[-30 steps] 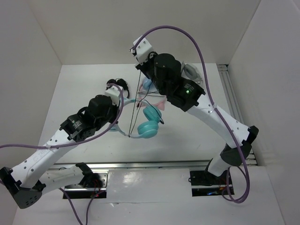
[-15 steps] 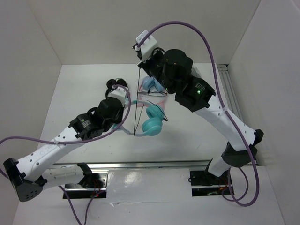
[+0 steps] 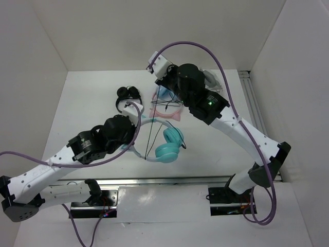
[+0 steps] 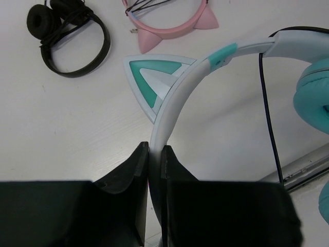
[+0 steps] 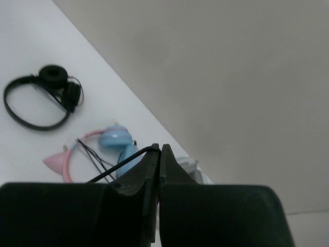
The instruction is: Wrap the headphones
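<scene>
The teal headphones [image 3: 169, 144] hang well above the table's middle. My left gripper [image 4: 156, 154] is shut on their white-and-teal headband [image 4: 177, 103], just below a teal cat ear [image 4: 149, 82]; in the top view it [image 3: 135, 145] sits left of the cups. My right gripper [image 5: 159, 149] is shut on the thin black cable [image 5: 121, 164] and holds it high. In the top view the cable [image 3: 150, 135] runs taut from the headband up towards the right arm, whose fingertips are hidden under it.
A pink-banded cat-ear pair [image 3: 167, 109] with light-blue cups lies behind the teal pair. A small black pair [image 3: 127, 95] lies at the back left. A white object [image 3: 209, 77] sits at the back right. White walls enclose the table; a metal rail [image 3: 154, 181] runs along the front.
My left gripper has carried the headband nearer and to the right; the teal cups shifted right and nearer. My right arm rose, then came down again, the cable still in it.
</scene>
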{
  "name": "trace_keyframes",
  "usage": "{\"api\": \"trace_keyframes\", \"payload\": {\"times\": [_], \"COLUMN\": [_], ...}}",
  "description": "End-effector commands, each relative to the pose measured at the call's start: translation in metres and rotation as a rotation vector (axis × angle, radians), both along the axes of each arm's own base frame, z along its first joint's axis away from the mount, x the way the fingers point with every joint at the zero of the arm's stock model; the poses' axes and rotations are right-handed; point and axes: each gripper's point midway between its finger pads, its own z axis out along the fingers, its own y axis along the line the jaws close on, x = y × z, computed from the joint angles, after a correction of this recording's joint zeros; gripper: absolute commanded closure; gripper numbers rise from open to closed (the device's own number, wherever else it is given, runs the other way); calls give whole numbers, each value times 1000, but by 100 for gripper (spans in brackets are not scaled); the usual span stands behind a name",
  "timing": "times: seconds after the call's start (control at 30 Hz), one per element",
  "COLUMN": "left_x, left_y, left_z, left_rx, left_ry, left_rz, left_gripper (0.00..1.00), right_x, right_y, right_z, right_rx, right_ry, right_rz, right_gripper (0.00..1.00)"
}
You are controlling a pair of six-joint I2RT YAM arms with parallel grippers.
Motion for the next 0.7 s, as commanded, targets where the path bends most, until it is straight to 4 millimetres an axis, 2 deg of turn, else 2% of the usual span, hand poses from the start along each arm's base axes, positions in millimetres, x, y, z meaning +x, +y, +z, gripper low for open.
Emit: {"api": "trace_keyframes", "payload": {"times": [0.0,0.03,0.07,0.1,0.13,0.17,0.27,0.33,0.37,0.4,0.43,0.57,0.67], "left_x": [-27,-29,-31,-33,-35,-37,-48,-56,-61,-64,-65,-70,-74], "left_y": [15,18,23,27,30,29,25,20,14,12,10,-4,-11], "left_z": [14,27,33,34,41,53,71,77,82,86,89,81,86], "left_rx": [25,0,-11,0,-15,-47,-104,-132,-161,-174,-178,-167,-197], "left_ry": [28,9,5,13,2,-14,-25,-17,-13,-11,-16,31,30], "left_rz": [-72,-72,-57,-57,-57,-66,-130,-185,-223,-239,-256,-321,-358], "left_gripper": [100,100,100,100,100,100,100,100,100,100,100,100,100], "right_x": [12,18,24,26,23,28,33,36,39,45,44,44,44], "right_y": [-69,-82,-85,-87,-91,-90,-87,-81,-73,-74,-72,-67,-67], "right_z": [67,65,46,40,44,33,17,6,-6,-17,-14,-13,-13], "right_rx": [219,241,227,233,260,267,284,275,273,263,275,303,309], "right_ry": [-178,-174,-140,-131,-145,-117,-57,-18,17,36,32,20,26], "right_rz": [-142,-145,-141,-126,-113,-85,-6,34,58,47,60,84,98], "right_gripper": [100,100,100,100,100,100,100,100,100,100,100,100,100]}}
